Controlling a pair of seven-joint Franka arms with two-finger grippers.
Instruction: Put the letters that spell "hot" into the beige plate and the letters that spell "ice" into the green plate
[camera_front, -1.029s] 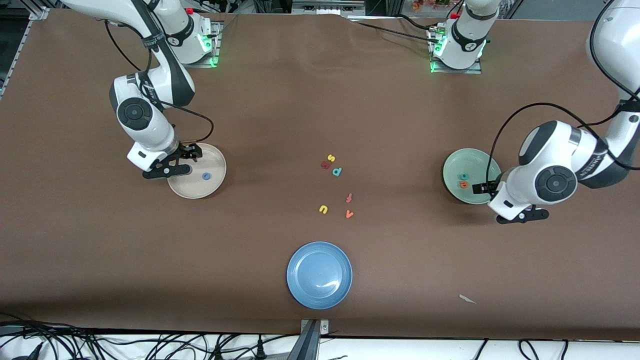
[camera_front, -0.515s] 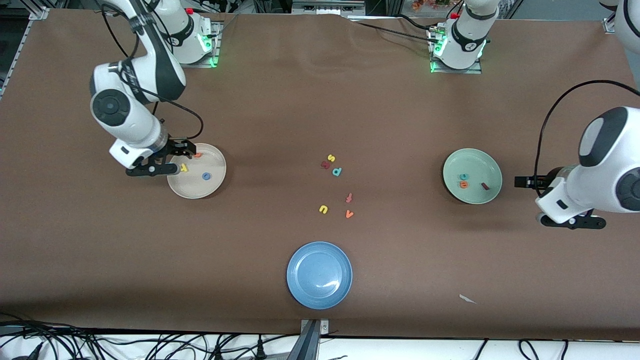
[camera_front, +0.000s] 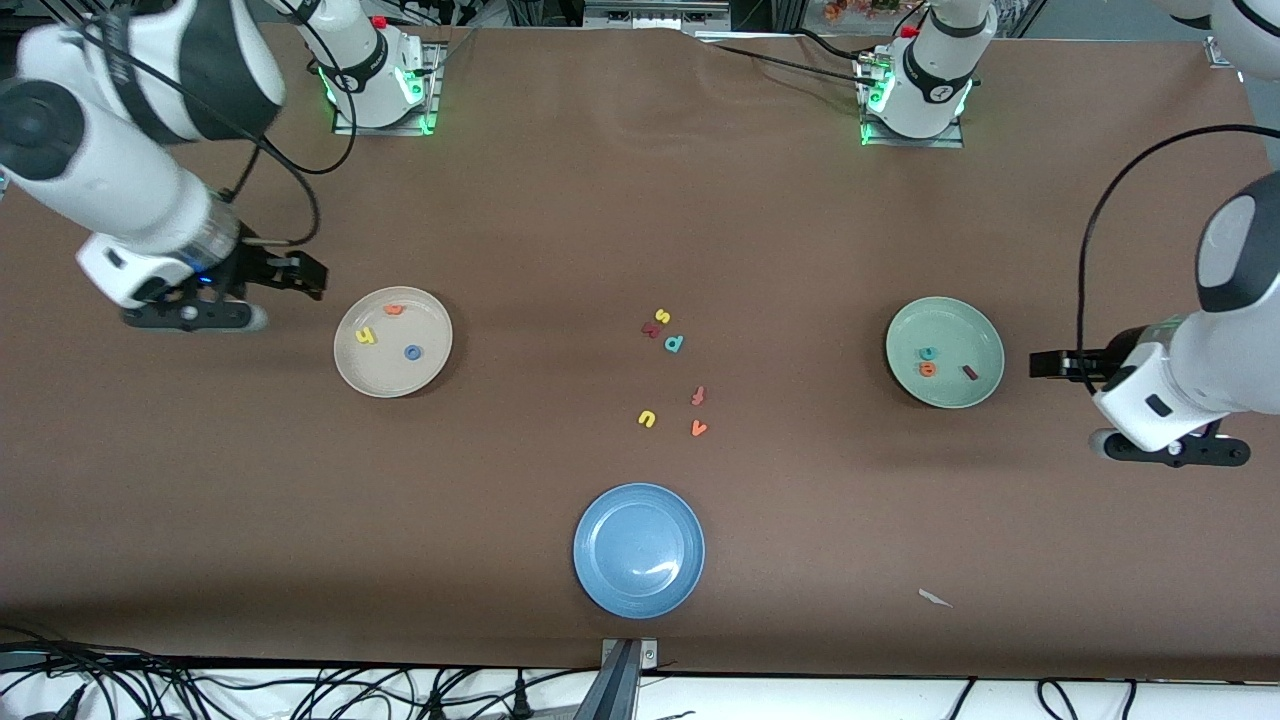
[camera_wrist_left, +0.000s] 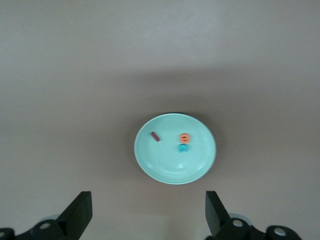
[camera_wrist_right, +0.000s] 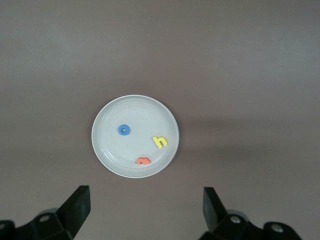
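The beige plate (camera_front: 385, 377) lies toward the right arm's end of the table and holds a yellow "h" (camera_front: 366, 336), a blue "o" (camera_front: 412, 352) and an orange "t" (camera_front: 394, 309). My right gripper (camera_front: 303, 274) hangs open and empty over bare table beside that plate. The green plate (camera_front: 950, 322) lies toward the left arm's end and holds a dark red "i" (camera_front: 969, 372), a teal "c" (camera_front: 928, 353) and an orange "e" (camera_front: 927, 369). Beside it, over the table, my left gripper (camera_front: 1046, 364) is open and empty. Each wrist view shows its plate, the green plate (camera_wrist_left: 175, 172) and the beige plate (camera_wrist_right: 135, 110), ahead of spread jaws.
A blue plate (camera_front: 639, 590) sits near the front edge at mid-table. Loose letters lie in the middle: a yellow "s" (camera_front: 661, 316), a dark red letter (camera_front: 651, 329), a teal "p" (camera_front: 674, 343), an "f" (camera_front: 698, 395), a yellow "u" (camera_front: 647, 418), an orange "v" (camera_front: 699, 428). A white scrap (camera_front: 935, 598) lies nearby.
Both arms have drawn back from over their plates toward the table ends and risen. All the letters in both plates now show.
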